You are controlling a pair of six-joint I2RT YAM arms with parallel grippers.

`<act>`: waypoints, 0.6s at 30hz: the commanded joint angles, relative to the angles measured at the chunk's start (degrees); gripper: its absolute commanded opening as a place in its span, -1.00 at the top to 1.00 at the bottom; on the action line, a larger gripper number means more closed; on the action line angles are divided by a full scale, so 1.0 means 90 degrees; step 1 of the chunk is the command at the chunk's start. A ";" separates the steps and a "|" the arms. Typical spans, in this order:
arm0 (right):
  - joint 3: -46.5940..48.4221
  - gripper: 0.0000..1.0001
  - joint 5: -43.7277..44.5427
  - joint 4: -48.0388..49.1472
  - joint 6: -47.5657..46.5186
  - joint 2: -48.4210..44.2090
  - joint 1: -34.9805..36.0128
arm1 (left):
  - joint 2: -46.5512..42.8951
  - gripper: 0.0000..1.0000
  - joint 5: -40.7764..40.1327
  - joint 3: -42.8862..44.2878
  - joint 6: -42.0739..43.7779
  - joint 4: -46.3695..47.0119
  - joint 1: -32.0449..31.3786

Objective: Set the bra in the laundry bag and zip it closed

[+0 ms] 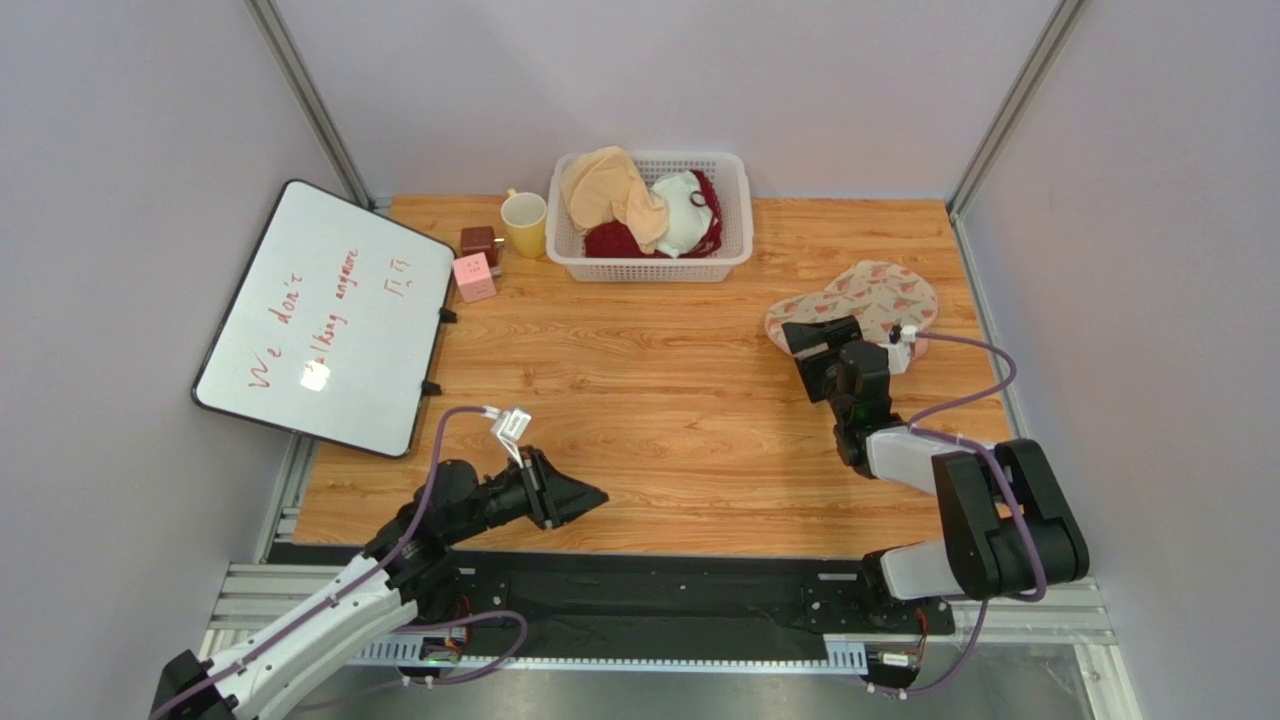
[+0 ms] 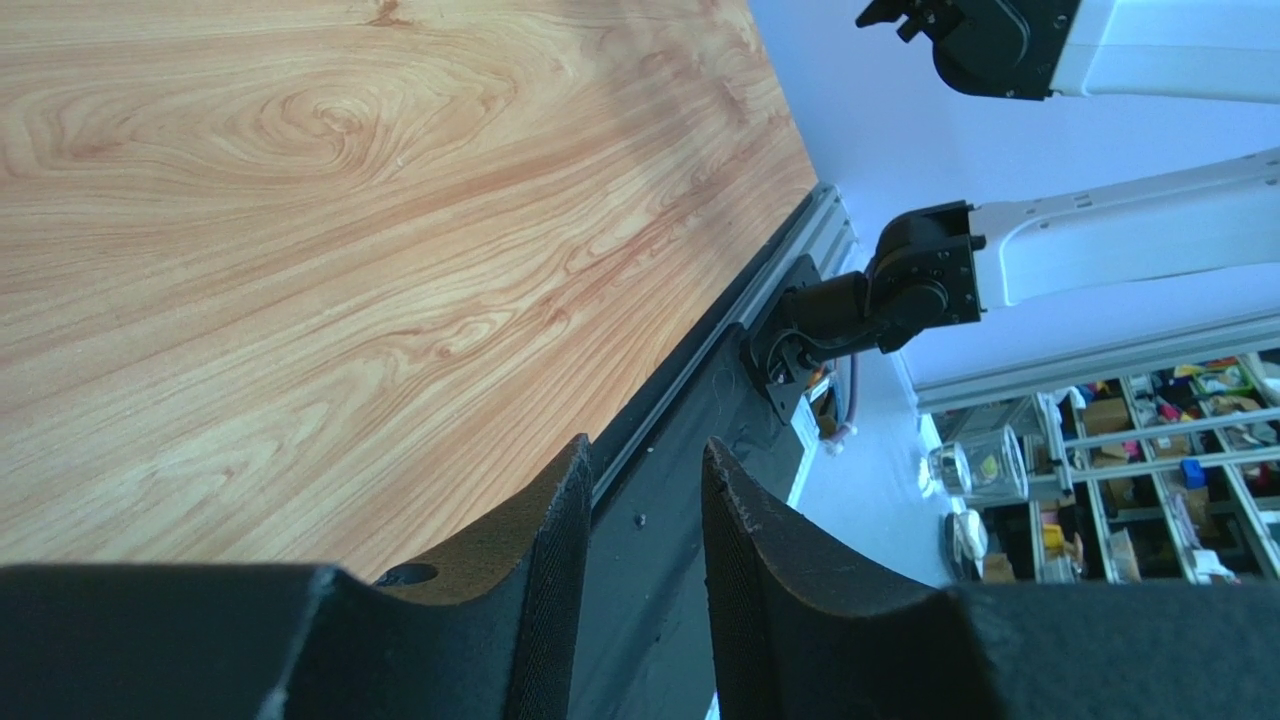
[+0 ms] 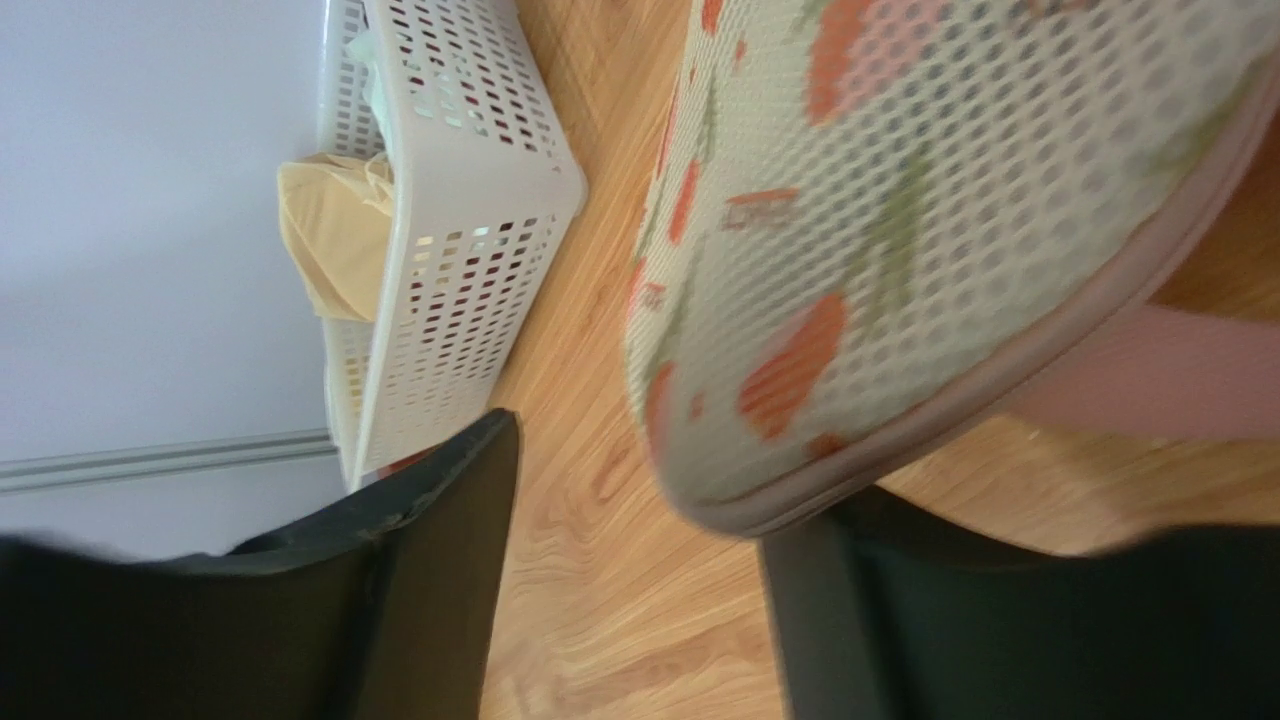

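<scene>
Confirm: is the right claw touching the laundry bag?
Touching. Right wrist view: the laundry bag overlaps one finger of the open right claw with no gap; the other finger is clear.

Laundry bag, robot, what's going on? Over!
Right gripper open at laundry bag, near edge. Left gripper open, empty, by table front. Bra not in view. Nothing blocking.

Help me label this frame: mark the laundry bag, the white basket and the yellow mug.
laundry bag (image 1: 872,290): top external view, printed upper face.
white basket (image 1: 649,269): top external view, near slatted wall.
yellow mug (image 1: 526,233): top external view, its side wall.
</scene>
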 commanded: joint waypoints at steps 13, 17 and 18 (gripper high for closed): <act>0.0104 -0.93 -0.1126 -0.4930 -0.2204 -0.3241 0.2759 | 0.0693 -0.08 0.0081 -0.0217 0.0155 0.0183 0.0018; -0.0745 -0.94 -0.2612 -0.3070 -0.1893 -0.3913 0.3258 | 0.1259 -0.09 0.0198 -0.0227 0.0086 0.1157 -0.0050; -0.1192 -0.95 -0.2672 -0.2745 -0.1824 -0.4100 0.3308 | 0.1347 -0.10 0.0218 -0.0276 0.0067 0.1412 -0.0089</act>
